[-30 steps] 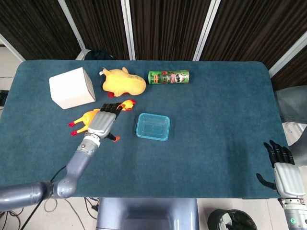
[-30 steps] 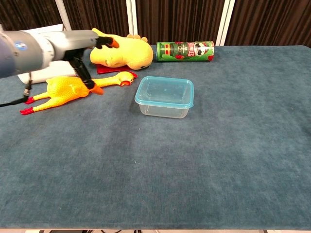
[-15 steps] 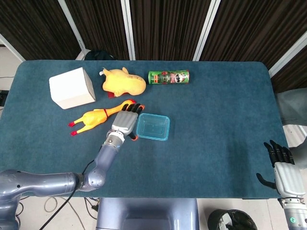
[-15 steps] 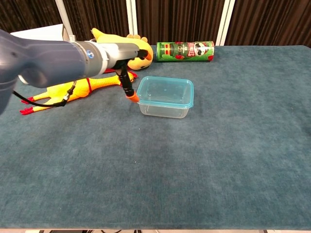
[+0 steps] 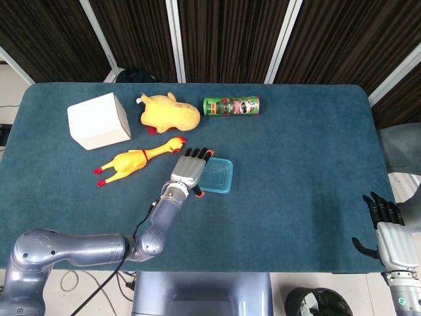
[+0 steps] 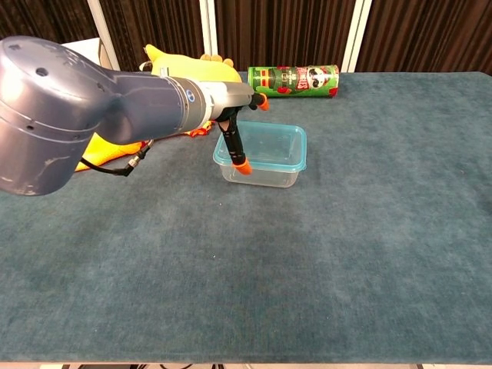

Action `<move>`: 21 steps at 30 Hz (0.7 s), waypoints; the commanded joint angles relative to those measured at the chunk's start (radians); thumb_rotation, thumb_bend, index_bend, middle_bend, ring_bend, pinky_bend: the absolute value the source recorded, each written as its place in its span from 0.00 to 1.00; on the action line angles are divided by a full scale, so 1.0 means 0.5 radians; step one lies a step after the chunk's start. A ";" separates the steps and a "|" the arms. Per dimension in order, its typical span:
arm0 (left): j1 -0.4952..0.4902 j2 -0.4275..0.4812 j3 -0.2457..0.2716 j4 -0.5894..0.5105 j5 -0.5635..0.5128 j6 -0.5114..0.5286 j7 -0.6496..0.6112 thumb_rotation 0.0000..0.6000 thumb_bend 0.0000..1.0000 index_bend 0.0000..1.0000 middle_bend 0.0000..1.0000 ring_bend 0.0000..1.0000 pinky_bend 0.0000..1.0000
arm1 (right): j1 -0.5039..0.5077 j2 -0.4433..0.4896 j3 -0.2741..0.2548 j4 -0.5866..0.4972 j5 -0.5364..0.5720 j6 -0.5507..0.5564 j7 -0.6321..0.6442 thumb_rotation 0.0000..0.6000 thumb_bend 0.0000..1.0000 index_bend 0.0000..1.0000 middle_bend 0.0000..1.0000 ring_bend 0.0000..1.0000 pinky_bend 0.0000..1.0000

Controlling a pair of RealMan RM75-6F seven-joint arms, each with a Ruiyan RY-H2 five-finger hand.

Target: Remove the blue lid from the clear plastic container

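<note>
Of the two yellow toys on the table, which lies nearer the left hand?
The long rubber chicken with red feet, just left of the left hand; the rounder plush toy sits farther back.

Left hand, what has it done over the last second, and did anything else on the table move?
The left hand swung from above the rubber chicken toward the robot's right and now hovers over the left edge of the container's blue lid, fingers spread, holding nothing. The container, lid still on, the chicken, the plush toy, the can, the white box and the right hand stayed put.
</note>
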 commanded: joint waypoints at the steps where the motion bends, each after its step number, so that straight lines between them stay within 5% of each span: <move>1: -0.014 0.002 0.013 0.007 -0.014 -0.002 0.004 1.00 0.00 0.00 0.00 0.00 0.00 | 0.000 0.000 0.000 -0.003 0.001 -0.001 0.000 1.00 0.31 0.00 0.00 0.00 0.00; 21: -0.152 -0.139 0.033 0.292 -0.147 -0.087 -0.027 1.00 0.00 0.00 0.00 0.00 0.09 | -0.002 0.010 0.002 -0.025 0.024 -0.011 0.010 1.00 0.31 0.00 0.00 0.00 0.00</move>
